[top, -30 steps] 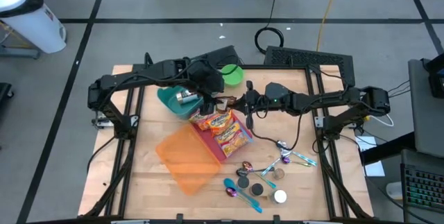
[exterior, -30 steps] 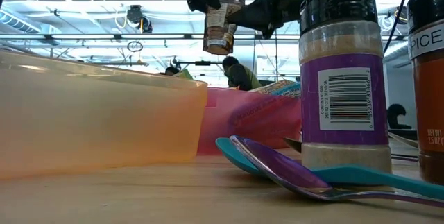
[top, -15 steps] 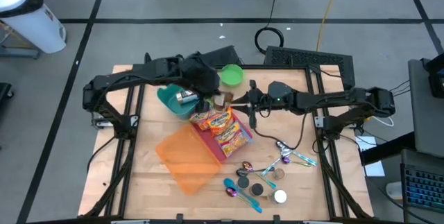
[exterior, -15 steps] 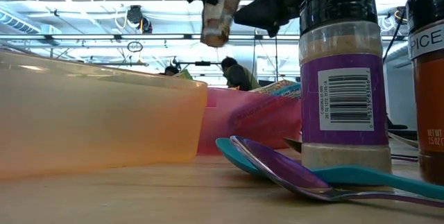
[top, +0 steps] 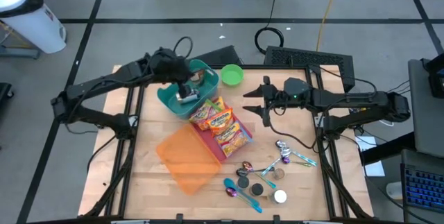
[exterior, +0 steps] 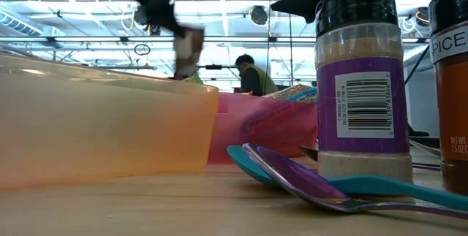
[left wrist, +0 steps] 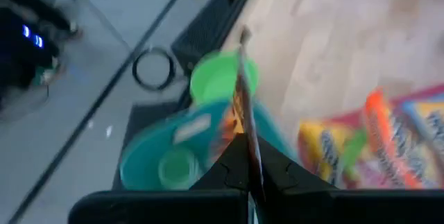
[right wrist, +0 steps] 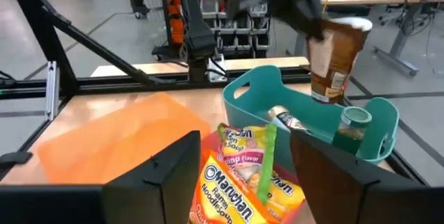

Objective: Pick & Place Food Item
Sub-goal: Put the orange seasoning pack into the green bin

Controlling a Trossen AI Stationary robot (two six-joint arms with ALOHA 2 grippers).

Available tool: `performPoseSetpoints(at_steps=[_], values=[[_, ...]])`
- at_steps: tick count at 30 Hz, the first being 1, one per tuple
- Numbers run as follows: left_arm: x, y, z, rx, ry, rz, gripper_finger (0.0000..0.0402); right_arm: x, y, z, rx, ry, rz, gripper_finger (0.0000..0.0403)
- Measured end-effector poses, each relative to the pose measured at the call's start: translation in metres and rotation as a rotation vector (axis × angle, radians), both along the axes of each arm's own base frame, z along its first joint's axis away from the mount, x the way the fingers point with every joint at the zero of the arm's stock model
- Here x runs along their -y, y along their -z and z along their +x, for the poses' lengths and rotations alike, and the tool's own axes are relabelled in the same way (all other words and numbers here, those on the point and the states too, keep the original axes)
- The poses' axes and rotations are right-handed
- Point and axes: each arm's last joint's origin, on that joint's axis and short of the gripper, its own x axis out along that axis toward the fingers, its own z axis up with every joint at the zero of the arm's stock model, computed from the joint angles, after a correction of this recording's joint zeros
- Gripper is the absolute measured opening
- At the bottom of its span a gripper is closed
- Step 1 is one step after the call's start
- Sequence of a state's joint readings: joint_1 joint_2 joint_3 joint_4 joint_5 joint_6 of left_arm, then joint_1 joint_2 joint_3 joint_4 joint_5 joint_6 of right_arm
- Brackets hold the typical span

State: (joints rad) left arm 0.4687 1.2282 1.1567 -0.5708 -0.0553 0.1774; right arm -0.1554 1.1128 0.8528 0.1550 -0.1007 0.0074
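Brown food pouch (right wrist: 336, 57) hangs pinched in your left gripper (top: 182, 80) above the teal plastic basket (top: 208, 78) on the counter (top: 291, 123): you're at placing. Next, lower and release. Your right gripper (top: 255, 102) waits nearby, jaws apart, empty.

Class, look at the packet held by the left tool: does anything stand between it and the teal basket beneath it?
Nothing visible does. The left tool holds the packet above the teal basket, with open air between. A jar and a can already lie inside.
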Motion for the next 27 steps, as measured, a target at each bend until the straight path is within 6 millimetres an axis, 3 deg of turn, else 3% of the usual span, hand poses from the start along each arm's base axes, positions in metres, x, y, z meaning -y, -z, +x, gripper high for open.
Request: performPoseSetpoints(at_steps=[6,11,16,27], values=[[-0.008,0.046,-0.028,0.024,-0.103,0.001,0.0001,0.002,-0.001,-0.002,-0.002,0.029,-0.032,0.0215],[-0.019,0.071,-0.042,0.012,-0.193,0.039,0.0001,0.005,0.0,-0.001,-0.014,0.096,-0.073,0.0211],[-0.032,0.083,-0.053,0.001,-0.26,0.072,0.0001,0.006,0.0,-0.001,-0.01,0.103,-0.065,0.0212],[-0.047,0.113,-0.056,0.029,-0.202,0.011,0.0001,0.006,0.0,-0.001,-0.009,0.105,-0.064,0.0205]])
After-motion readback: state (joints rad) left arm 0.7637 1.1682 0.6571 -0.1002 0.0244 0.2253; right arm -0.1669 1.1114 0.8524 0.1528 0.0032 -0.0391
